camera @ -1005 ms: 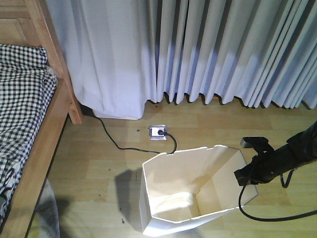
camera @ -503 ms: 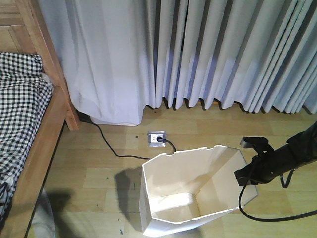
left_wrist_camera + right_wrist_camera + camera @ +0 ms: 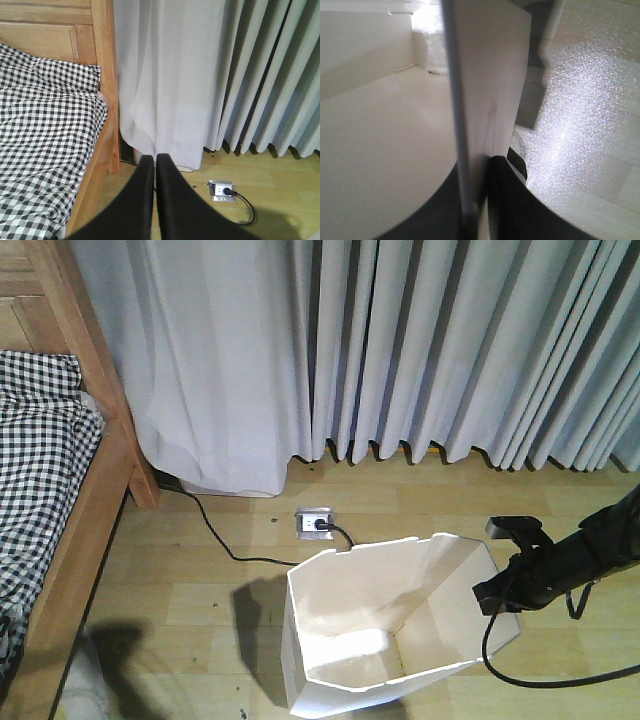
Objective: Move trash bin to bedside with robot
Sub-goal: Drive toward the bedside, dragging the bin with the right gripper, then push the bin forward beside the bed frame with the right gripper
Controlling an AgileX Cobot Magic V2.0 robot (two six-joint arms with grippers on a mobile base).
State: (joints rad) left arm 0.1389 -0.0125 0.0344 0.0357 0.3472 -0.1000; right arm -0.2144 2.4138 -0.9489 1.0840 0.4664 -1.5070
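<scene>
Pale wooden floor (image 3: 190,585) runs up to grey curtains (image 3: 420,340) hanging across the far wall. Toward 6 o'clock in the front view the white bin (image 3: 345,585) hangs tilted above that floor with its angular rim open to the camera.

My right claw (image 3: 497,592) bites the rim at the bin's 3 o'clock side, and my black right arm (image 3: 585,545) reaches in from the frame's 3 o'clock edge. Through the right wrist camera, the right claw (image 3: 475,200) is clamped on the bin wall (image 3: 490,75). The thin sheet runs edge-on between my two dark fingers (image 3: 512,200).

At the bin's 11 o'clock a floor socket (image 3: 316,524) lies near it, with a black cable (image 3: 215,537) trailing from there toward 10 o'clock. Well apart at 9 o'clock is the bed frame (image 3: 95,530) with checked bedding (image 3: 40,460).

My left claw (image 3: 154,161) is closed on nothing and points between the bed frame (image 3: 107,75) and the curtains (image 3: 210,75).
</scene>
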